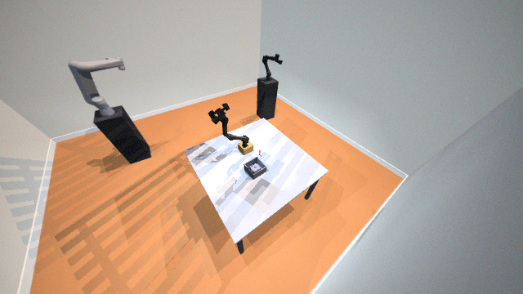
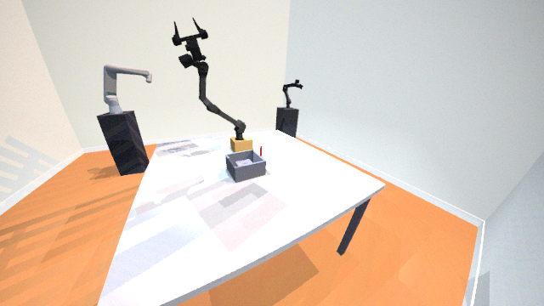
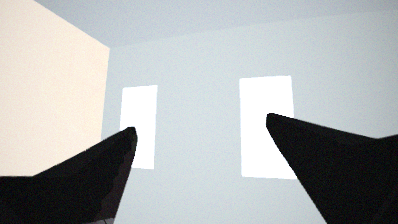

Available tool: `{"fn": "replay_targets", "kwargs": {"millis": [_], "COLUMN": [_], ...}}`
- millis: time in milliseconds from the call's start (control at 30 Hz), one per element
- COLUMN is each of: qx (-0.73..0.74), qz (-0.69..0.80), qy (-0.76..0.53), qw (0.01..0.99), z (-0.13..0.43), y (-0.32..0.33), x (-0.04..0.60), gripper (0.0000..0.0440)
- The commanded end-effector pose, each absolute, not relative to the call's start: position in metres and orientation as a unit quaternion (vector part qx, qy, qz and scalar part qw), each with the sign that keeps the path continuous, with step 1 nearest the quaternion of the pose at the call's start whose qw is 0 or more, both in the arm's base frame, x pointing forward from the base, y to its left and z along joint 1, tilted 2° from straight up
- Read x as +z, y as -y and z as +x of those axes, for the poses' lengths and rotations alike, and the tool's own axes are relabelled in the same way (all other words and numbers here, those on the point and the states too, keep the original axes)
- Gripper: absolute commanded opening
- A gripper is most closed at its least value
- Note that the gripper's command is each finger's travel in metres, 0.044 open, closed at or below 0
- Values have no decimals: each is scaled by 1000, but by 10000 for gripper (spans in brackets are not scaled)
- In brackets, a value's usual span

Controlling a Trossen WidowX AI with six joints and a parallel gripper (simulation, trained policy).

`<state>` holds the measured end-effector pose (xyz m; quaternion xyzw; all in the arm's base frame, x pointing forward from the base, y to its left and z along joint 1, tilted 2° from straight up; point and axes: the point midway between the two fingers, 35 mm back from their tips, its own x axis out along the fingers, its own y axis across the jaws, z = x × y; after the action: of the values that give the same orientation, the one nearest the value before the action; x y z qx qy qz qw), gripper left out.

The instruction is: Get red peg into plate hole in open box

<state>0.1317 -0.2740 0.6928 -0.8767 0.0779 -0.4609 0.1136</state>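
Spreading nearest in the exterior view: a pale worktop (image 1: 286, 163) (image 2: 191, 221), patched with light and shade. Carries a dark grey open box (image 1: 256, 175) (image 2: 248, 173), with a paler plate (image 1: 256, 167) (image 2: 244, 162) lying at its bottom; cannot make out the hole clearly. Just beyond the box, outside and near it: the red peg (image 1: 260, 153) (image 2: 261, 151), thin, short, bright red and upright, too small to show any finer detail. Farther back, beside the peg: a yellow block (image 1: 245, 149) (image 2: 241, 145) under the black arm (image 1: 225, 127) (image 2: 202, 87). Rises high above the worktop, ending in the end effector (image 1: 216, 109) (image 2: 184, 19) (image 3: 201, 122), pointed upward, wide open, holding nothing, well apart from the peg. Farthest, near the walls: a grey arm (image 1: 83, 82) (image 2: 110, 85) and a smaller black one (image 1: 265, 65) (image 2: 286, 91), each on a dark pedestal.
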Motion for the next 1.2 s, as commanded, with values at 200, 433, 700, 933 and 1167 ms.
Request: {"fn": "replay_targets", "kwargs": {"millis": [200, 433, 700, 933, 1167], "qx": [-497, -505, -495, -467, -424], "qz": [-863, -842, -810, -777, -738], "qy": [-70, -63, -49, -29, -1], "qw": [-57, -177, -310, -422, -524], "z": [83, 61, 54, 63, 87], "y": [199, 139, 67, 5, -48], "x": [716, 719, 710, 688, 655], "gripper": [440, 440, 440, 440, 440]}}
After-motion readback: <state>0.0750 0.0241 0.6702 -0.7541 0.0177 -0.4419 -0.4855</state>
